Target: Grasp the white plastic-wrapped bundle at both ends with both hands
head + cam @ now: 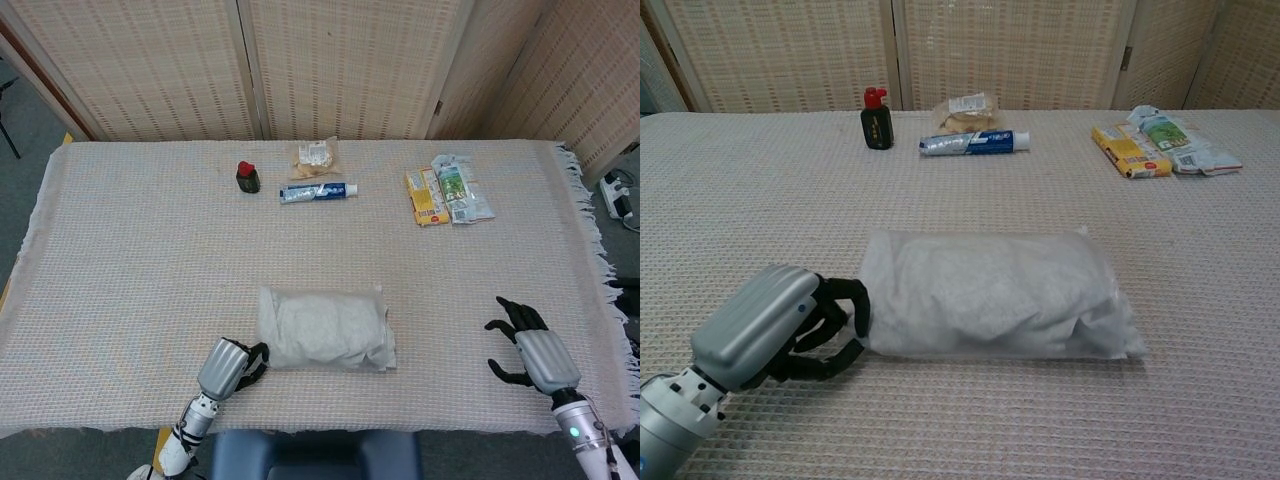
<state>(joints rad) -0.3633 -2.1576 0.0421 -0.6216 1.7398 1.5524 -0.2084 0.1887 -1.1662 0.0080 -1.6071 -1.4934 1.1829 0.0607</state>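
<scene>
The white plastic-wrapped bundle [323, 328] [990, 295] lies flat near the table's front edge, long side running left to right. My left hand [228, 368] [780, 330] is at its left end, with dark fingers [856, 303] curled onto the plastic edge and the thumb below it. My right hand [528, 352] shows only in the head view. It hovers over the cloth well to the right of the bundle, fingers spread and holding nothing, with a wide gap to the bundle's right end.
Along the far side stand a small black bottle with a red cap [247, 177] [876, 119], a toothpaste tube [315, 192] [972, 144], a snack bag [314, 157] and flat packets [446, 190] [1160, 140]. A woven cloth [130, 260] covers the table; a fringe hangs at the right edge.
</scene>
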